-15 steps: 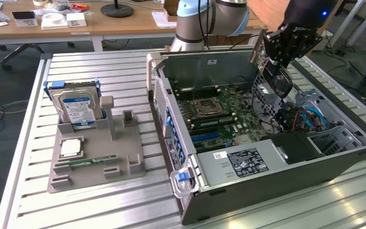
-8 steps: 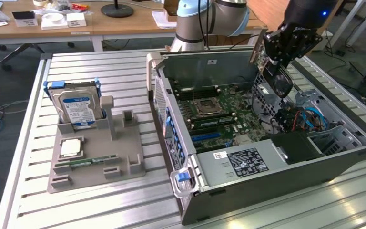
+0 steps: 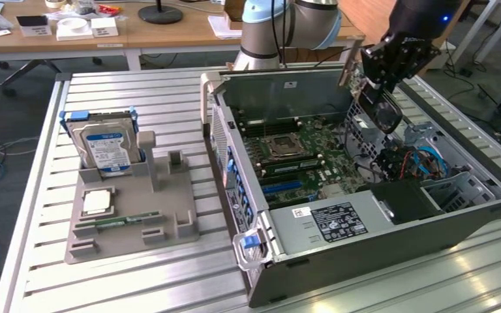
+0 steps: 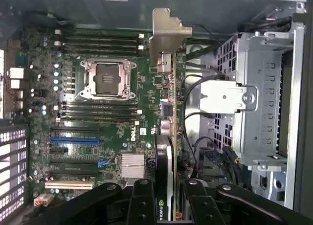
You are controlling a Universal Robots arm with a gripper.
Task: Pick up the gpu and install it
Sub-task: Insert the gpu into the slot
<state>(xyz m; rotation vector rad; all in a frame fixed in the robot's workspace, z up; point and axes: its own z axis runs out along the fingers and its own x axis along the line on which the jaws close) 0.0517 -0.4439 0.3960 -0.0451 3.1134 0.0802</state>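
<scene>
The gpu (image 3: 379,109) hangs from my gripper (image 3: 383,88) above the right side of the open computer case (image 3: 259,254), over the motherboard (image 3: 294,150). The gripper is shut on it. In the wrist view the gpu (image 4: 168,132) appears edge-on as a thin dark card. Its silvery end bracket (image 4: 167,32) points away from the gripper (image 4: 168,208), and the black fingers (image 4: 142,200) clamp its near end from both sides. Beneath it lie the motherboard (image 4: 107,112) and its expansion slots, among them a blue slot (image 4: 76,141). The card hangs above the board, apart from the slots.
A silver drive cage (image 4: 259,98) and loose cables (image 4: 195,137) sit close beside the card. The power supply (image 3: 338,222) fills the case's near end. On the exterior view's left, a grey holder (image 3: 159,228) carries a hard drive (image 3: 107,147), a processor chip (image 3: 96,202) and a memory stick (image 3: 115,222).
</scene>
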